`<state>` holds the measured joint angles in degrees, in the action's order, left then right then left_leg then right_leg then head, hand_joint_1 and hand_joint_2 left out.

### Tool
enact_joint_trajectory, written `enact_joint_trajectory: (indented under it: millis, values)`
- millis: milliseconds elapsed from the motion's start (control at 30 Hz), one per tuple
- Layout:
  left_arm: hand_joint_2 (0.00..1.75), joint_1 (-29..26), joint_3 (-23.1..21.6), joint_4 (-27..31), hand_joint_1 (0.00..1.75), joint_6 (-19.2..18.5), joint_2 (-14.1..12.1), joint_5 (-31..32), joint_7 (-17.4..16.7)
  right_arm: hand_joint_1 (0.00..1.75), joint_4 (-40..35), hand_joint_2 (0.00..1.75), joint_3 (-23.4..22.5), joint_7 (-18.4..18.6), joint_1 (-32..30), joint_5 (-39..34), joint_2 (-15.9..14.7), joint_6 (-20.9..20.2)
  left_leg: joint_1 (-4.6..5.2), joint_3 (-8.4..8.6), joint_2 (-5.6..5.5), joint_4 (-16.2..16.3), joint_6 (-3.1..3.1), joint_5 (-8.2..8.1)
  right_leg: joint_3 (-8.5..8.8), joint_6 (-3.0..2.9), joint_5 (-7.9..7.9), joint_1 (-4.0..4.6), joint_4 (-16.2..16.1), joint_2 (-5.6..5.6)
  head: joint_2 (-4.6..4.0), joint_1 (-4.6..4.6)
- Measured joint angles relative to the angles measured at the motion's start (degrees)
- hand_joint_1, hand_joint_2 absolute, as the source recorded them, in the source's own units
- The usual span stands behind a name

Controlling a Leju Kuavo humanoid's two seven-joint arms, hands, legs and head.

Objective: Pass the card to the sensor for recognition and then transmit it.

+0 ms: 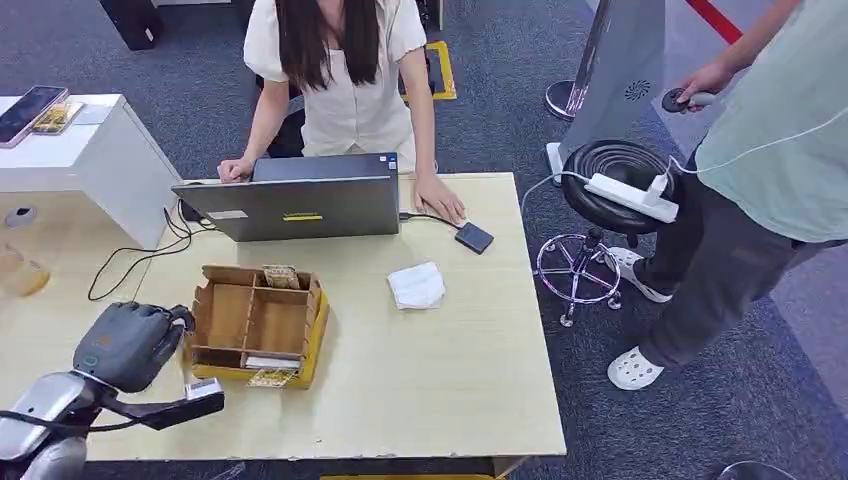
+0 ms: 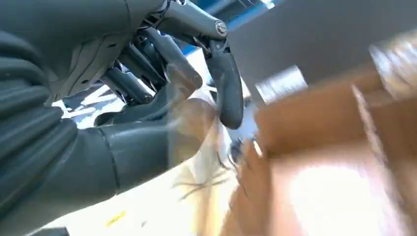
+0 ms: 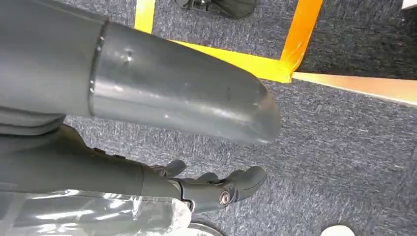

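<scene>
Cards [image 1: 281,276]: tucked upright at the 12 o'clock edge of the cardboard box [image 1: 232,318], with more of the same patterned kind at its 6 o'clock edge. Lies toward 8 o'clock on the wooden counter [image 1: 450,370], divided into open compartments.

Sensor [image 1: 474,237]: small, dark and flat, toward 1 o'clock on the counter, well apart from the box and cabled to the laptop [image 1: 300,200]. Just beside it at 10 o'clock, resting on the counter, a hand of the seated person [image 1: 345,75] behind the laptop.

Left hand [image 1: 128,345]: just beside the box at its 9 o'clock side, fingers [image 2: 227,93] bent toward the thumb, pinching a card; blurred in the wrist view, so cannot tell whether touching the cardboard.

Right hand [image 3: 216,189]: released, fingers slightly curled and holding nothing, hanging over blue-grey carpet [image 3: 344,147] marked with yellow tape [image 3: 246,61].

Between box and sensor, a crumpled white cloth [image 1: 416,285]. Off the counter at 3 o'clock, a round black stool [image 1: 610,180] carrying a white power strip [image 1: 632,195], with a second person [image 1: 760,180] standing near it.
</scene>
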<state>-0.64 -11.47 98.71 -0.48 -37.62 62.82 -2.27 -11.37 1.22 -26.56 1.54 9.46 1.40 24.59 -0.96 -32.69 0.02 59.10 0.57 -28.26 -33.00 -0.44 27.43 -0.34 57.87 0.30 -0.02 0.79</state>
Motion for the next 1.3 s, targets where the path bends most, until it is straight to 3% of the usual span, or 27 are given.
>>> enact_joint_trajectory:
  millis: [300,467,667,833,1067,1200,1300]
  values:
    - [1.75,0.7,3.2,1.0,1.75,0.7,0.1,-0.6,0.2,0.0,0.0,0.0,-0.1,0.0,0.0,0.4,0.0,0.0,0.0,0.0,0.0,0.0,0.0,0.0,-0.01,0.0,0.0,0.0,0.0,0.01,0.0,0.02]
    - [1.75,3.9,3.4,1.0,1.75,3.5,1.0,-1.5,1.2,0.0,-0.1,0.0,-0.1,0.0,0.2,1.4,0.0,-0.1,0.01,-0.01,-0.02,0.0,-0.01,0.02,0.01,0.0,-0.01,0.0,0.0,-0.06,0.0,0.0]
    - [1.75,11.3,3.7,-0.1,1.75,5.5,2.5,-2.1,1.6,0.0,-0.6,0.0,-0.1,0.5,0.8,3.1,0.1,-0.7,0.01,0.01,-0.03,0.0,0.03,0.1,-0.01,-0.03,-0.08,-0.01,0.0,-0.06,0.0,0.0]
    - [1.75,22.0,3.0,-5.8,1.75,6.0,4.9,-2.4,1.0,0.0,-1.1,0.0,-0.1,1.2,1.6,4.8,0.5,-1.0,-0.01,-0.01,-0.11,0.0,0.04,0.19,-0.03,-0.08,-0.16,0.01,0.0,-0.09,0.0,0.02]
    - [1.75,33.8,1.6,-15.1,1.75,19.0,7.6,8.2,-6.5,0.0,-1.4,0.0,-0.1,2.0,2.3,6.4,1.3,-1.0,-0.01,0.01,0.02,0.0,0.07,0.21,-0.05,-0.14,-0.22,0.01,0.0,0.05,0.0,0.07]
    - [1.75,36.7,1.6,-19.8,1.75,27.8,8.3,15.8,-8.8,0.0,-1.4,0.0,-0.1,2.5,2.5,7.5,1.7,-1.0,-0.01,0.0,0.02,0.0,0.07,0.21,-0.05,-0.14,-0.21,0.01,0.0,0.06,0.0,0.02]
    - [1.75,37.3,1.8,-21.9,1.75,30.3,8.3,17.7,-9.0,0.0,-1.5,0.0,-0.1,2.6,2.6,7.7,1.9,-1.0,-0.01,0.0,0.02,0.0,0.07,0.21,-0.05,-0.14,-0.21,0.01,0.0,0.05,0.0,0.02]
